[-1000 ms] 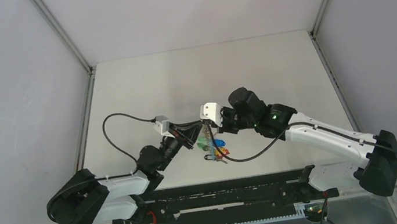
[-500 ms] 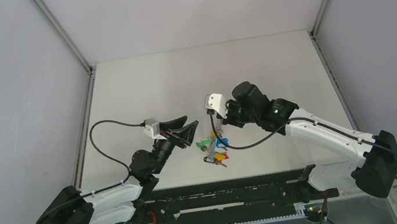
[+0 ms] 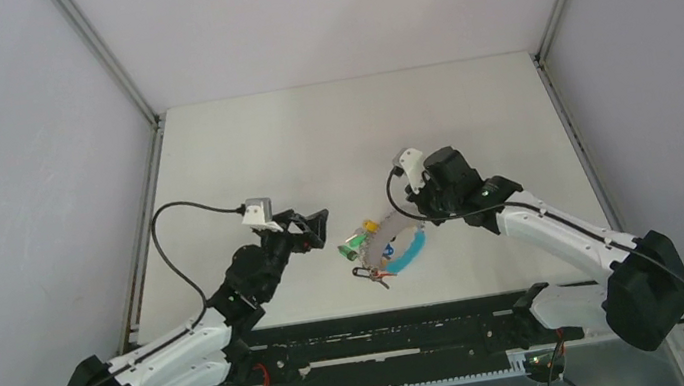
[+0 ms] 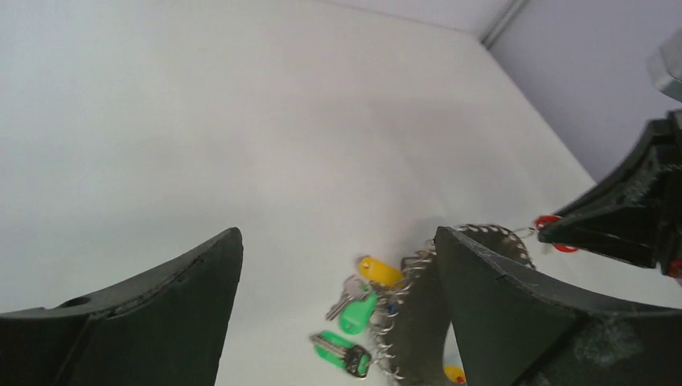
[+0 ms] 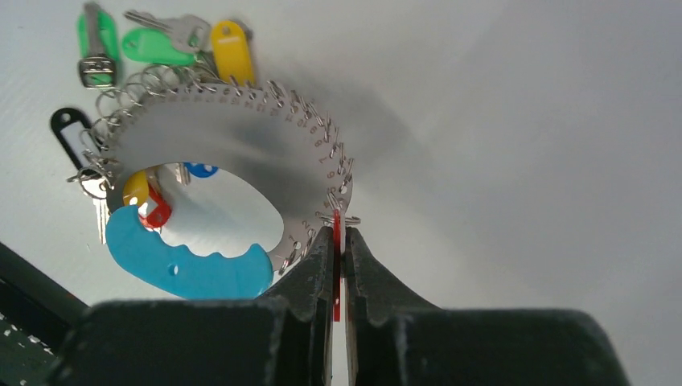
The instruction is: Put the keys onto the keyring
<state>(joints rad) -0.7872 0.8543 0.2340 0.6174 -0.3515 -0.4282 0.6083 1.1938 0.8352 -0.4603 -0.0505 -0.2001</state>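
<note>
- On the worktop (image 3: pixel 310 137), seen from above, the left fingers (image 3: pixel 315 229) have just let go and pulled back, wide open; the keyring (image 3: pixel 405 253) now is held up at one side by the right fingers (image 3: pixel 419 223) alone.
- Left wrist: nothing sits between its fingers.
- Right wrist: fingers pinch the key (image 5: pixel 337 241) by its red tag, touching the ring's mesh edge. It looks hooked on.

The right jaws hide most of the red-tagged key (image 5: pixel 337 241).

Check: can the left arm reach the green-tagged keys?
Probably yes: the left gripper is open, the green-tagged keys lie on its side of the ring, and the right gripper is shut at the opposite rim.
</note>
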